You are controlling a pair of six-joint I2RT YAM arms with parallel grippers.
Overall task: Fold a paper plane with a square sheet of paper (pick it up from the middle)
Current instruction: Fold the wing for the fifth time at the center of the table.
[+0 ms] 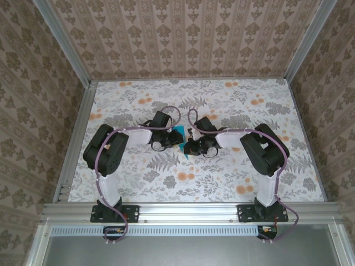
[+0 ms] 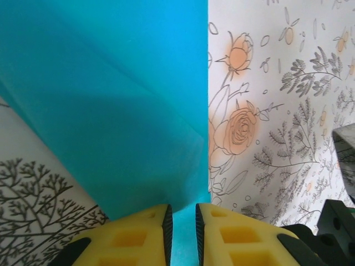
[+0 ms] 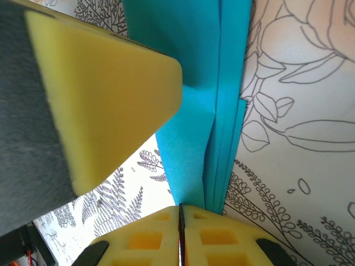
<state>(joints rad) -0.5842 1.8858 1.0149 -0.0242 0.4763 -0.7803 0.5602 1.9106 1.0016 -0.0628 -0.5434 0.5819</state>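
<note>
At the middle of the floral-patterned table (image 1: 222, 177), the thin teal-blue sheet of paper (image 2: 111, 100), partly folded into layers, sits between both arms. The left gripper (image 2: 183, 221) is opening at one edge of it, and the right gripper (image 3: 180, 219) is clamped tight on another edge.

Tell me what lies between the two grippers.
The teal paper lies between the left gripper and right gripper, seen in the overhead view.
</note>
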